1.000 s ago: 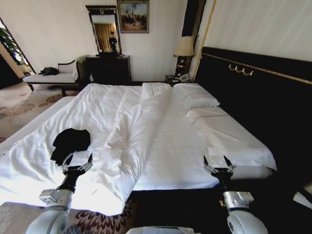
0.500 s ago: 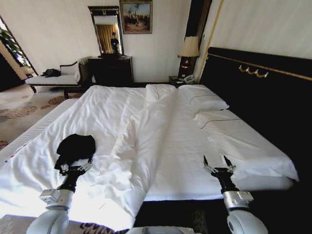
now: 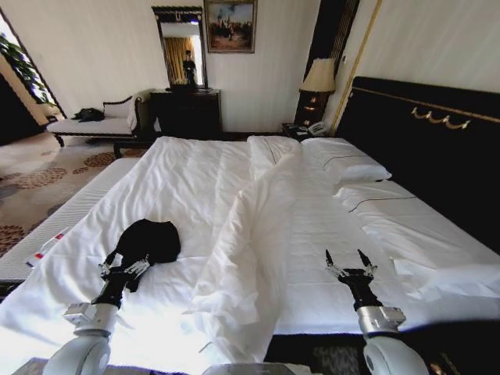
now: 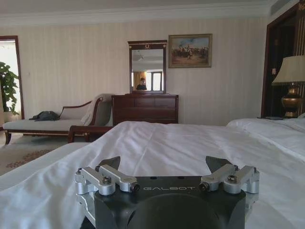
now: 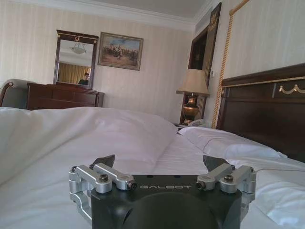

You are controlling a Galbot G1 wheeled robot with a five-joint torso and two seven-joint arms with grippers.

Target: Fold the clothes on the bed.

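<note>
The bed [image 3: 328,234] fills the middle of the head view, its white duvet [image 3: 250,226] bunched into a long ridge running from the lower centre up toward the pillows [image 3: 344,160] at the upper right, against the dark headboard [image 3: 422,148]. The one piece of clothing to be seen, a black garment [image 3: 148,241], lies crumpled in a heap on the sheet at the lower left of the frame. The left hand [image 3: 124,266] sits just below that heap, its tips at the garment's near edge, fingers spread; whether they touch the cloth cannot be told. The right hand [image 3: 350,265] hovers over bare sheet at the lower right, well apart from the garment, its fingers spread as well. The garment looks light, soft and limp, so it should sag and bunch when lifted rather than hold a shape; a pinch at an outer edge or corner would probably serve better than one in the middle of the heap, and the loose sheet beneath may come up with it. The head view alone gives the garment's place and the lie of the duvet. The left wrist view looks low across the bed past the left hand's own spread fingers [image 4: 107,174] to a dresser [image 4: 145,109] and mirror [image 4: 147,67], while the right wrist view takes in the lamp [image 5: 192,93] and headboard beyond its fingers [image 5: 102,177]
</note>
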